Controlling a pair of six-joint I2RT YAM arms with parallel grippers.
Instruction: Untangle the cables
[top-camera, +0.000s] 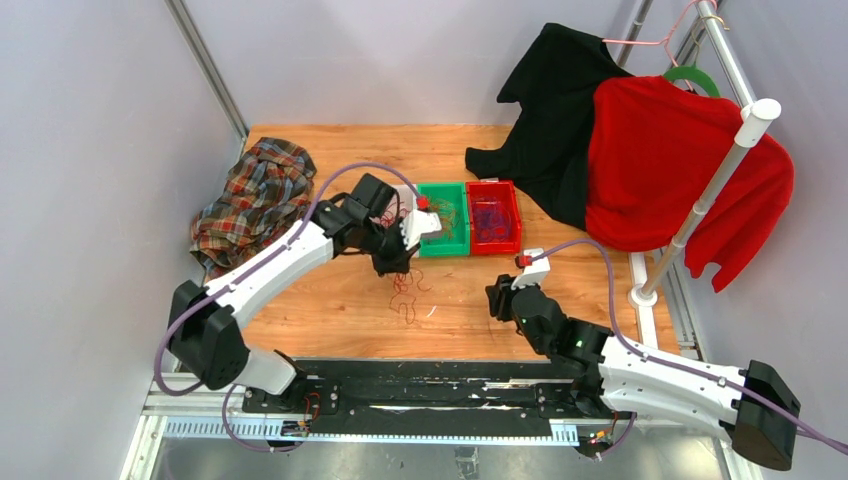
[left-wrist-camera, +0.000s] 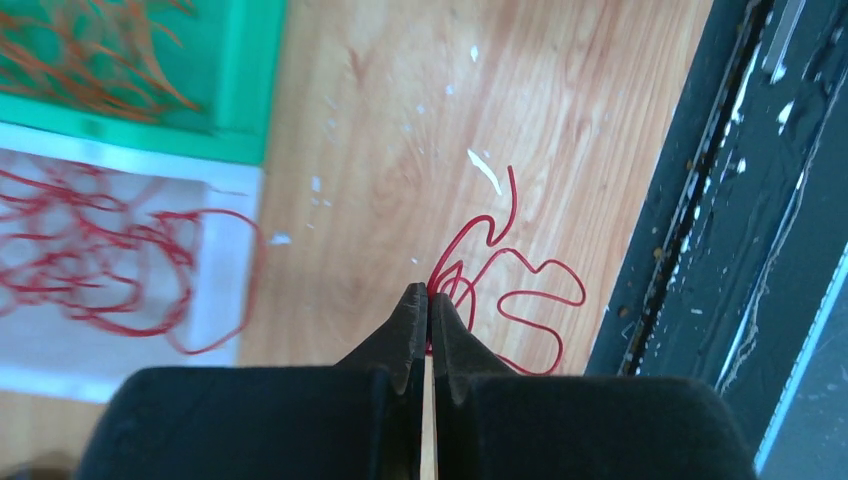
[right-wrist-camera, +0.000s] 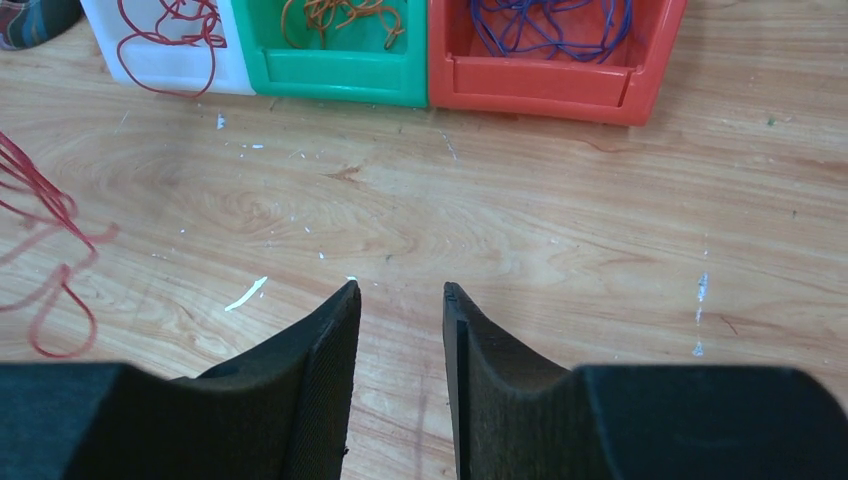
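Observation:
My left gripper (top-camera: 393, 255) hangs above the wooden table, shut on a thin red cable (top-camera: 404, 296) that dangles in loops to the tabletop. In the left wrist view the jaws (left-wrist-camera: 428, 292) are pressed together on that red cable (left-wrist-camera: 520, 292), whose curls lie over the wood below. My right gripper (top-camera: 498, 298) is open and empty, low over bare wood (right-wrist-camera: 400, 290). Part of the hanging red cable (right-wrist-camera: 45, 235) shows at the left of the right wrist view. More red cables (right-wrist-camera: 160, 30), orange cables (right-wrist-camera: 340, 12) and purple-blue cables (right-wrist-camera: 550, 20) lie in bins.
Three bins stand side by side at mid-table: white (right-wrist-camera: 235, 50), green (right-wrist-camera: 340, 75), red (right-wrist-camera: 540, 85). A plaid cloth (top-camera: 255, 195) lies at the left. Black and red garments (top-camera: 660, 160) hang on a rack at the right. A dark rail (left-wrist-camera: 720, 200) runs along the near edge.

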